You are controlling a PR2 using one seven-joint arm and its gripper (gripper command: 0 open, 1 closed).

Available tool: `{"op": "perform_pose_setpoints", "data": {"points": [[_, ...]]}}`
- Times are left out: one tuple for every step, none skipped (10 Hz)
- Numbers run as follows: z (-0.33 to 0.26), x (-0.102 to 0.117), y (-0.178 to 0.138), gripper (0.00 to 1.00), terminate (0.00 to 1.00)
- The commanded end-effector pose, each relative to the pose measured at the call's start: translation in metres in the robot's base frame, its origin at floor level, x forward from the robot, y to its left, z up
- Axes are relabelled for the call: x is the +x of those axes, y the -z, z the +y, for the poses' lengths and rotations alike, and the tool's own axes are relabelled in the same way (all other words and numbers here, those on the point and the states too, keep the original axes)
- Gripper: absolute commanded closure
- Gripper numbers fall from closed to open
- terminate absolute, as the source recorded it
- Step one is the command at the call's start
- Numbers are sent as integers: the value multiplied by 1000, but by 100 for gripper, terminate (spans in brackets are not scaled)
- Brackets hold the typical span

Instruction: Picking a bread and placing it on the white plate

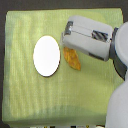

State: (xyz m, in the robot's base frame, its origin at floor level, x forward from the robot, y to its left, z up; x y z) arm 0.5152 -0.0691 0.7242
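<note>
green cloth covers the table where a white plate lies flat, bare of food. just to the exterior view's right of it, the bread, a golden-orange pointed loaf, rests on the cloth, its upper end hidden under the grey gripper of the arm reaching in from that side. whether the jaws are open or closed cannot be told.

A bench under a light green cloth fills the view; the far edge is dark.
</note>
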Motion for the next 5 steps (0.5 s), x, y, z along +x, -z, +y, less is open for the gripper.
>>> {"op": "perform_pose_setpoints", "data": {"points": [[-16,10,4,100,0],[-18,11,4,100,0],[-19,12,4,100,0],[-23,14,2,100,0],[-27,14,1,100,0]]}}
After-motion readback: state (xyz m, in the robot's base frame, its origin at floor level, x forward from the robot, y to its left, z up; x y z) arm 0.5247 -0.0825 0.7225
